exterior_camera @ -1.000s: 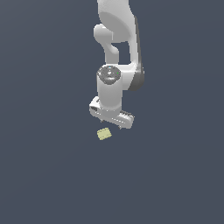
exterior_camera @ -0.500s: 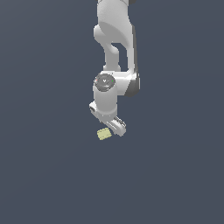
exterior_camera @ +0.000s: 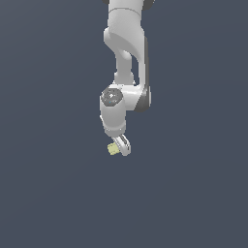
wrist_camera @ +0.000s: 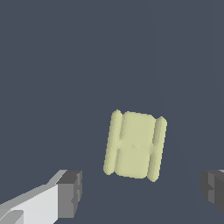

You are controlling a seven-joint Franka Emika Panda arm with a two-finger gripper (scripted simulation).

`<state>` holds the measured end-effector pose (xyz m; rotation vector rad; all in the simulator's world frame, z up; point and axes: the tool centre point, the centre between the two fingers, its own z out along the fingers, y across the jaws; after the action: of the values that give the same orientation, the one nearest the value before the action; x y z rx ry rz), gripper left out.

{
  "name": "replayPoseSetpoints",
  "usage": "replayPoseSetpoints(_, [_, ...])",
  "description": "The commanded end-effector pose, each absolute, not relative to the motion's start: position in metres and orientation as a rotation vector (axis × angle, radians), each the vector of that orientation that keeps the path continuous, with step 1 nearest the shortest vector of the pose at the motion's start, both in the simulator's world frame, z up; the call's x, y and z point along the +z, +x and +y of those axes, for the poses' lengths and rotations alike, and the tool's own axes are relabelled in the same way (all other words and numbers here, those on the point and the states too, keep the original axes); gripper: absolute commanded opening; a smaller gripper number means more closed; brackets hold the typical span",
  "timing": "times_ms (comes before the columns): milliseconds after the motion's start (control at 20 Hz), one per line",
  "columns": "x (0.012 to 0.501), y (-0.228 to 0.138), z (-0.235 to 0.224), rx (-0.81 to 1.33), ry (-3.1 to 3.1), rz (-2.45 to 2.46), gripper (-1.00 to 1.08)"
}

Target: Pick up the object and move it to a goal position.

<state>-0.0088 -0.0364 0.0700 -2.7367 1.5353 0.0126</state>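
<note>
The object [wrist_camera: 134,145] is a small pale yellow-green block with a raised ridge along two sides, lying flat on the dark floor. In the exterior view the object [exterior_camera: 113,148] shows just beside the lower end of the white arm. My gripper [wrist_camera: 140,192] hangs above it, open, with the dark finger pads [wrist_camera: 70,193] wide apart and the block lying ahead of the gap between them, untouched. In the exterior view the gripper [exterior_camera: 121,145] is turned edge-on, so no finger shows clearly.
The floor is a plain dark blue-grey surface [exterior_camera: 58,193] with no other objects or edges visible. The white arm [exterior_camera: 127,58] comes down from the top of the exterior view.
The wrist has rotated, turning the gripper from broadside to edge-on in the exterior view, and it has come lower, close beside the block. The block has not moved.
</note>
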Motion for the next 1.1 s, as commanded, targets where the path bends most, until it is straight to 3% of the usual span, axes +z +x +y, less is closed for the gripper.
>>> replayPoseSetpoints(0, [0.066,-0.009,-0.040,0.008,-2.695,1.610,1.00])
replayPoseSetpoints(1050, [0.031,-0.011,-0.046,0.001,-2.616,1.740,1.00])
